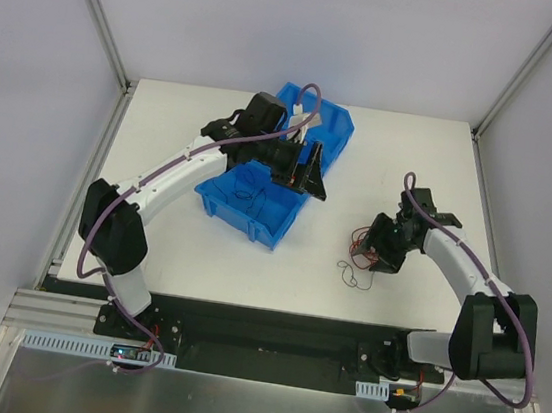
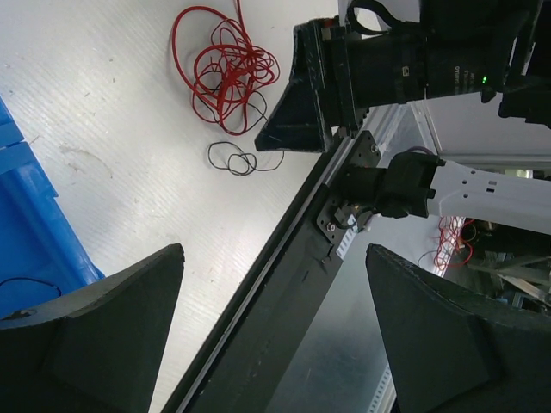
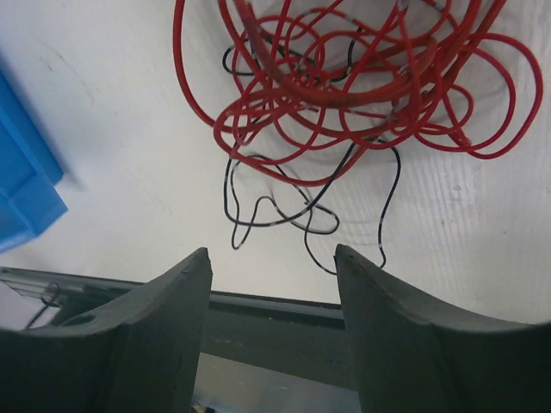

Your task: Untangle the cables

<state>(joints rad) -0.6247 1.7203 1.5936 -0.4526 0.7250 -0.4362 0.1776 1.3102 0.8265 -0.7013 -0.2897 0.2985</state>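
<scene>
The cables are a tangle of red wires [image 1: 365, 244] with thin black loops [image 1: 352, 274] trailing from it on the white table, right of centre. In the right wrist view the red tangle [image 3: 344, 77] lies just beyond my fingers, with black strands [image 3: 288, 211] nearest them. My right gripper [image 1: 383, 252] [image 3: 272, 251] is open and empty, low beside the tangle. My left gripper [image 1: 312, 174] [image 2: 275, 249] is open and empty, held above the right edge of the blue bin [image 1: 253, 226]. The left wrist view shows the red tangle [image 2: 225, 69] and black loops [image 2: 237, 157] far off.
A second blue bin [image 1: 332, 123] stands behind the first. A thin black wire [image 1: 245, 196] lies inside the front bin. A black rail [image 1: 271, 332] runs along the table's near edge. Grey walls and posts enclose the table.
</scene>
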